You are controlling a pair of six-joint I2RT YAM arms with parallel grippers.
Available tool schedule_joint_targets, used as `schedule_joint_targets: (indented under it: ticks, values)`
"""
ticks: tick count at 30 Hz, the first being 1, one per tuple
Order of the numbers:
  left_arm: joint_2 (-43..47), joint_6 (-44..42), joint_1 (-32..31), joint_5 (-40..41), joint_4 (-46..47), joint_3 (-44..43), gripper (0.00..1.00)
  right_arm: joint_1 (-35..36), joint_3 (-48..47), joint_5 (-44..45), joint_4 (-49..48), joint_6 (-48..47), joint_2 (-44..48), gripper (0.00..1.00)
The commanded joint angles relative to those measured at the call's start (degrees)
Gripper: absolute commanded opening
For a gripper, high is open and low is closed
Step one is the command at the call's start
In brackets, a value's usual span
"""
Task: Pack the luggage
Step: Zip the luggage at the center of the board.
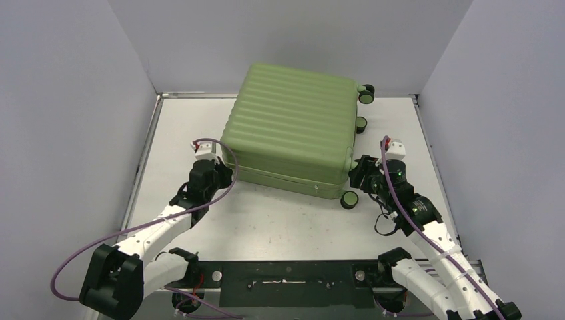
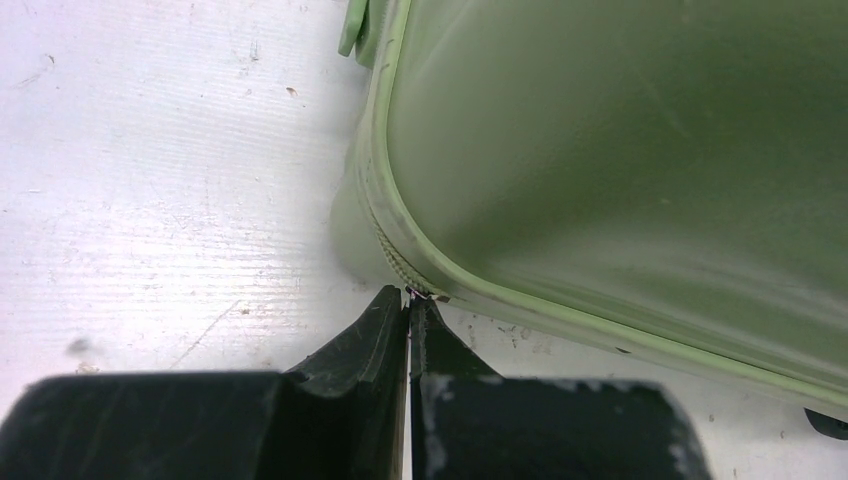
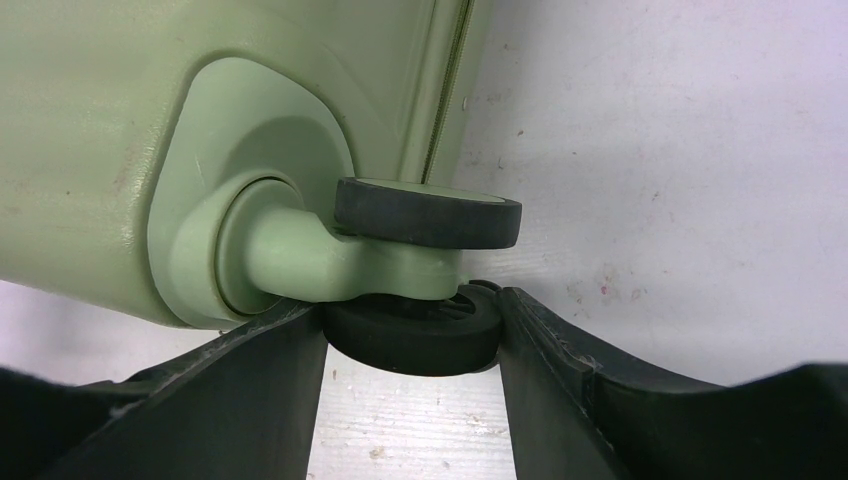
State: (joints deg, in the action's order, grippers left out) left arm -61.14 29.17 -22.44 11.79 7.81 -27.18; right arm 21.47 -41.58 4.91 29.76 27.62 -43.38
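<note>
The luggage [image 1: 293, 127], a light-green ribbed hard-shell case, lies flat and shut on the table [image 1: 280, 220] toward the middle of its far edge, black wheels along its right side, so whatever it holds is hidden. The left hand [image 2: 410, 300] sits at the case's near-left corner with its fingers pressed together right on the zipper line; whether they pinch a pull is too small to tell. At the near-right corner the right hand [image 3: 410, 300] grips the caster wheel [image 3: 410, 345], one finger against each side.
</note>
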Motion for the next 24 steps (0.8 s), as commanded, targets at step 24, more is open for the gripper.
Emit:
schedule_joint_targets:
  ticks: [24]
  values:
    - [1.18, -16.22, 13.59, -5.28, 3.33, -2.44, 0.00, -0.85, 1.22, 2.91, -2.55, -1.42, -0.14, 0.00]
